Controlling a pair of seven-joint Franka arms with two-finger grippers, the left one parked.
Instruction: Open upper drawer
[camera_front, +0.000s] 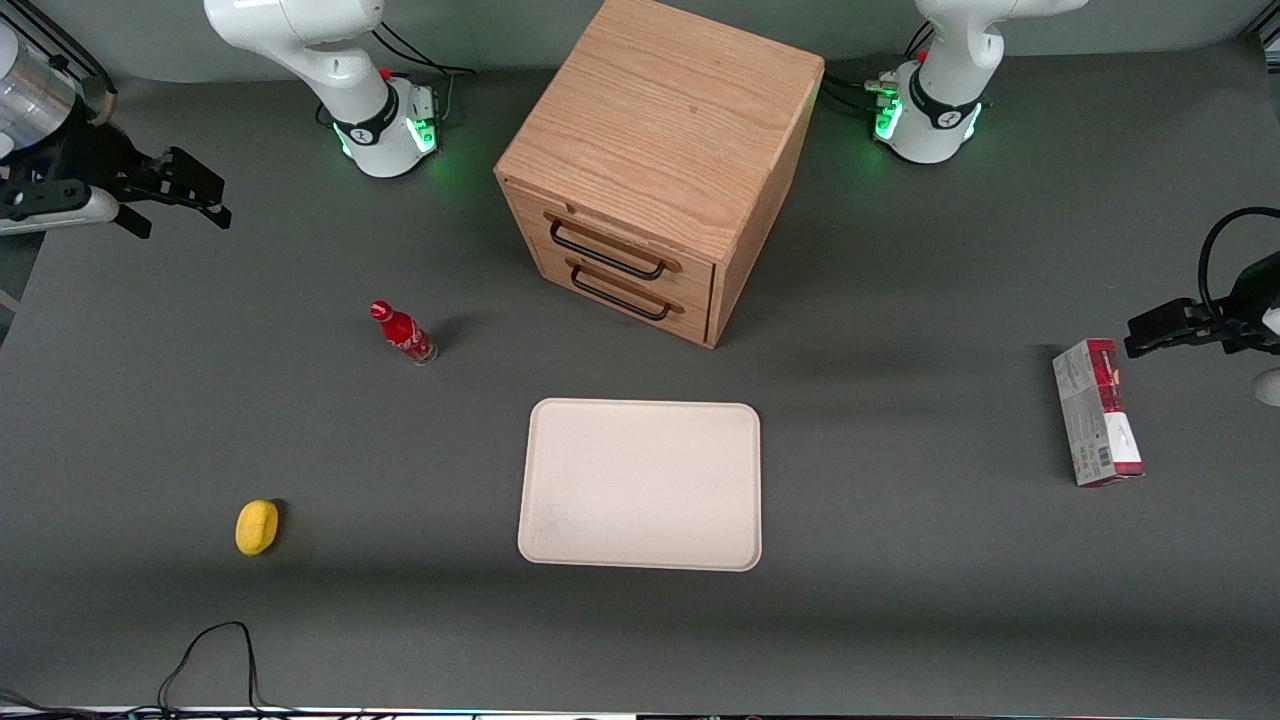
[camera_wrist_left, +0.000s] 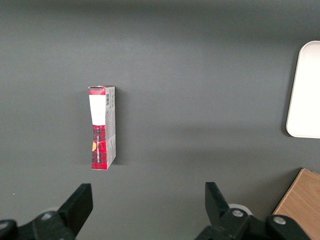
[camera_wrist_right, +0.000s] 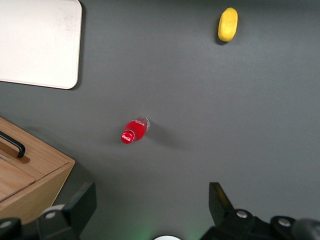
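On the cabinet's (camera_front: 665, 150) handled face, angled toward the working arm's end of the table, the upper drawer (camera_front: 615, 240) sat fully closed, its front flush with the oak frame and its long black wire handle (camera_front: 606, 251) standing proud of the wood. Just below it the lower drawer (camera_front: 622, 290) carried an identical handle, so the higher bar was the one to aim for. That turn of the cabinet probably suited the task: it gave the right arm a straight path to the handles and room to draw the drawer out over bare table.

Nearer the front camera than the cabinet lay a pale tray (camera_front: 640, 485), flat and apart from it. A red bottle (camera_front: 403, 333) stood upright beside the cabinet toward the working arm's end, well apart from the drawer fronts, and might stand close to the arm's path. A yellow lemon-like object (camera_front: 257, 527) rested nearer the camera still. A red-and-white carton (camera_front: 1096, 412) lay toward the parked arm's end.

The gripper (camera_front: 175, 195) hung high over the working arm's edge of the table, well apart from the cabinet, holding nothing. Its fingers (camera_wrist_right: 82, 205) were spread wide and pointed down at the table, with the bottle (camera_wrist_right: 135, 130) in sight below them. By my judgement the reach toward the upper handle had not yet begun.
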